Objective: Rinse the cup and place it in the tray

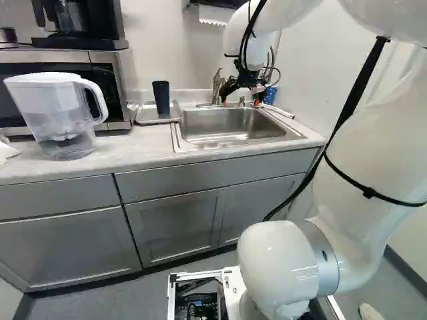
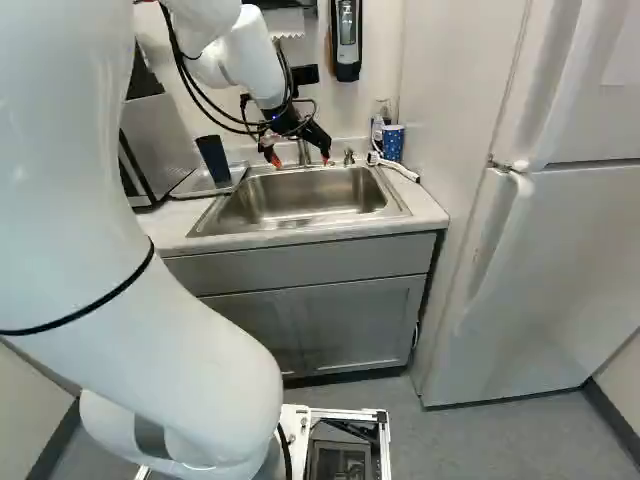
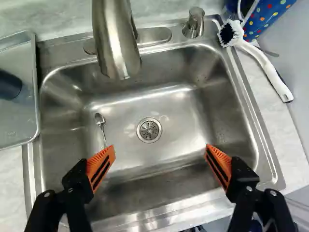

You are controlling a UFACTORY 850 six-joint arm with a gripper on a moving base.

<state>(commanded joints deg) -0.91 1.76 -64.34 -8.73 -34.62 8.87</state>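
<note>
Gripper [image 3: 159, 150] spread wide and empty above the sink [image 3: 259, 125].
Hangs with nothing between its fingers, probably parted to suit a cup's width. Down in the basin, a spoon [image 3: 99, 119] to one side of the drain [image 3: 148, 130]; tap [image 3: 116, 38] aimed inward, perhaps to keep rinse water inside. On the bench [image 1: 133, 152], just off the sink's side edge, dark cup [image 1: 161, 97] in the tray [image 3: 19, 121]: likely the task's cup, set there to drain or awaiting its rinse, cannot tell which. Farthest, near the bench's back corner, spotted cup [image 2: 392, 142] and brush [image 3: 260, 60], handy for washing.
</note>
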